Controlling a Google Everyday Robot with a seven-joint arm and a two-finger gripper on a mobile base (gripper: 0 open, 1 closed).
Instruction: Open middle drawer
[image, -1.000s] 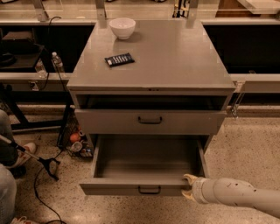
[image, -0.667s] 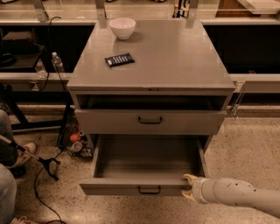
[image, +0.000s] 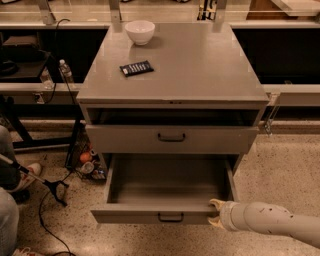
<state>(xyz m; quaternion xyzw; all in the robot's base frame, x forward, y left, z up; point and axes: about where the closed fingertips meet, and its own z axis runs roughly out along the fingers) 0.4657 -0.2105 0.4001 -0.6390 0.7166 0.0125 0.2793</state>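
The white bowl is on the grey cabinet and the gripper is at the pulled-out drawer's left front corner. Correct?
No: the camera view shows the gripper at the right front corner of the pulled-out grey metal drawer. The white round bowl is on the grey cabinet.

This looks like a robotics lab or workshop, not a home. A plain grey metal cabinet (image: 200, 65) stands alone on a speckled terrazzo floor (image: 285, 165), in front of a long row of black-fronted workbenches with grey metal rails (image: 295, 93). A clear plastic bottle (image: 65, 72) stands at the bench on the left. Loose black cables (image: 45, 220) trail over the floor there, near a person's pale shoe (image: 31, 171). A robot's cream gripper (image: 216, 213), on a thick white arm (image: 272, 223) entering from the lower right, sits at the front right corner of the pulled-out grey metal drawer (image: 135, 214).
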